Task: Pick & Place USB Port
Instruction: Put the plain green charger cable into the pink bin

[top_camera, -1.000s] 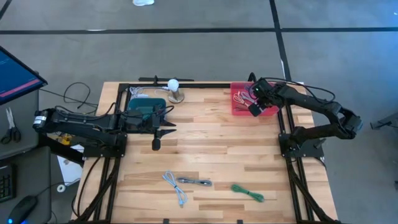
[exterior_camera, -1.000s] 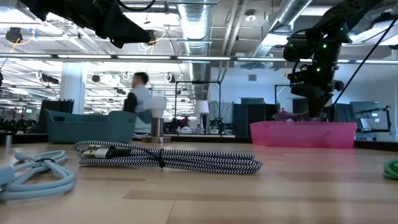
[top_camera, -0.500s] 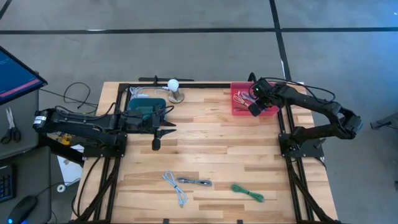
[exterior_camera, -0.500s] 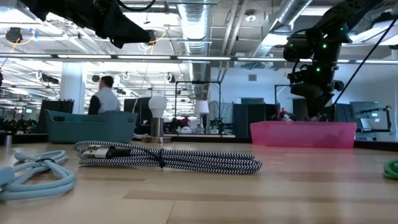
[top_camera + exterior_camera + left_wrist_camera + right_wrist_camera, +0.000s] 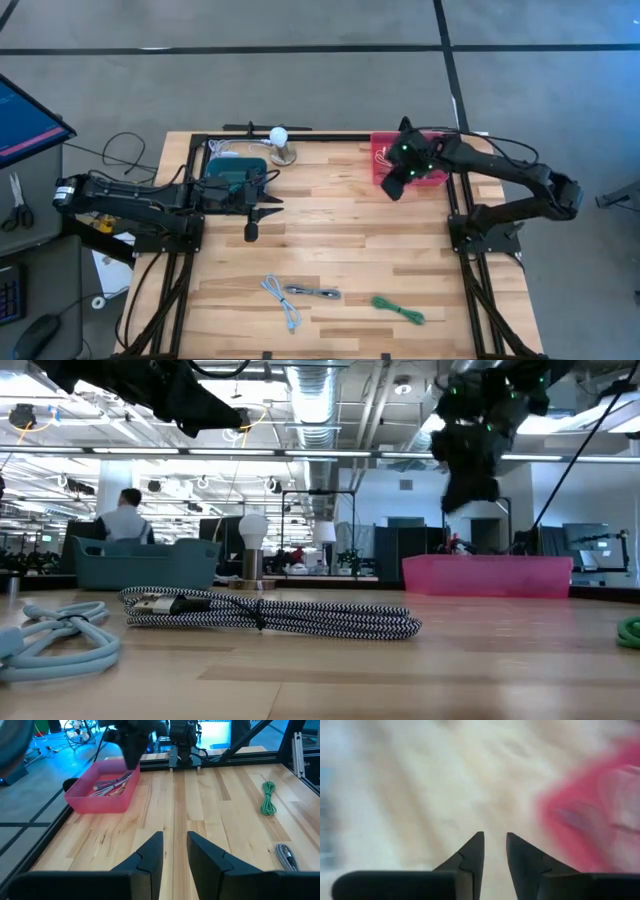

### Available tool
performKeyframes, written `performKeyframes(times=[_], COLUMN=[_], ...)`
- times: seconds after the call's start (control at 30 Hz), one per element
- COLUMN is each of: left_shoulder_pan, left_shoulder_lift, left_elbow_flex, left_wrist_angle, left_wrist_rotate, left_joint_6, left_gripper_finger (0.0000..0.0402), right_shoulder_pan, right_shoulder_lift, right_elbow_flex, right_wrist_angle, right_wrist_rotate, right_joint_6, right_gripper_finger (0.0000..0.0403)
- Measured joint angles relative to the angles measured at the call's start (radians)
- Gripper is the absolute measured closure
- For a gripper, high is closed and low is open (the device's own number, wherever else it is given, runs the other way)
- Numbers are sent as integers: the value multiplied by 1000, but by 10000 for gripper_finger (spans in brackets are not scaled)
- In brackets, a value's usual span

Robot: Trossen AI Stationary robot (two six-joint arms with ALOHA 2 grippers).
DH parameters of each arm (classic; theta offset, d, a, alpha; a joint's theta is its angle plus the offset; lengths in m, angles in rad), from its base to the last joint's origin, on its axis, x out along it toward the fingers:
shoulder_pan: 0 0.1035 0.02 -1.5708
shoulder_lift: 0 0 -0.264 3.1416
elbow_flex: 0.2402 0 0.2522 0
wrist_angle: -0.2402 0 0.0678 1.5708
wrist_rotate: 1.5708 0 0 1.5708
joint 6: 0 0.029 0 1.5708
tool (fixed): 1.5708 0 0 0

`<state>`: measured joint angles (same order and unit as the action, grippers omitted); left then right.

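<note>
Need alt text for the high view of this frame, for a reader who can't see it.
Seen from above, the right gripper hangs open and empty at the near edge of a pink bin of cables. The left gripper waits open by a teal bin. Three cables, light blue, striped and green, lie on the wooden table.

You have: 3 loose cables — light blue (image 5: 284, 303), braided black-and-white (image 5: 313, 292), green (image 5: 399, 310) | 2 bins — pink (image 5: 384, 172), teal (image 5: 232, 171) | 1 lamp (image 5: 280, 141) | 2 arms
</note>
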<state>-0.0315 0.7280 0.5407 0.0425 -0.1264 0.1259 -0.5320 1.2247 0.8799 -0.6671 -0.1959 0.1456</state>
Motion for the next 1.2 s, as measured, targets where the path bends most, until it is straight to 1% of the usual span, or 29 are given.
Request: performKeyframes(times=[0.07, 0.13, 0.2, 0.23, 0.4, 0.47, 0.57, 0.67, 0.87, 1.0, 1.1, 1.2], left_shoulder_pan=[0, 0, 0, 0, 0, 0, 0, 0, 0, 0, 0, 0], left_shoulder_lift=[0, 0, 0, 0, 0, 0, 0, 0, 0, 0, 0, 0], left_elbow_flex=[0, 0, 0, 0, 0, 0, 0, 0, 0, 0, 0, 0], left_wrist_angle=[0, 0, 0, 0, 0, 0, 0, 0, 0, 0, 0, 0], left_wrist_rotate=[0, 0, 0, 0, 0, 0, 0, 0, 0, 0, 0, 0], left_joint_6=[0, 0, 0, 0, 0, -3, -3, -3, -3, -3, -3, -3], left_gripper_finger=[314, 314, 314, 314, 314, 314, 314, 314, 314, 314, 314, 314], right_shoulder_pan=[51, 103, 153, 178, 268, 293, 331, 377, 514, 606, 675, 742], right_shoulder_lift=[0, 0, 0, 0, 0, 0, 0, 0, 0, 0, 0, 0], right_elbow_flex=[4, 4, 4, 4, 4, 4, 4, 4, 4, 4, 4, 4], right_wrist_angle=[67, 126, 172, 191, 306, 368, 401, 365, 218, 158, 145, 145], right_wrist_rotate=[-101, -181, -225, -230, -224, -222, -222, -218, -88, -64, -61, -33], right_joint_6=[37, 55, 57, 58, 58, 90, 158, 211, 300, 399, 473, 550], right_gripper_finger=[328, 328, 328, 328, 328, 328, 328, 328, 328, 328, 328, 328])
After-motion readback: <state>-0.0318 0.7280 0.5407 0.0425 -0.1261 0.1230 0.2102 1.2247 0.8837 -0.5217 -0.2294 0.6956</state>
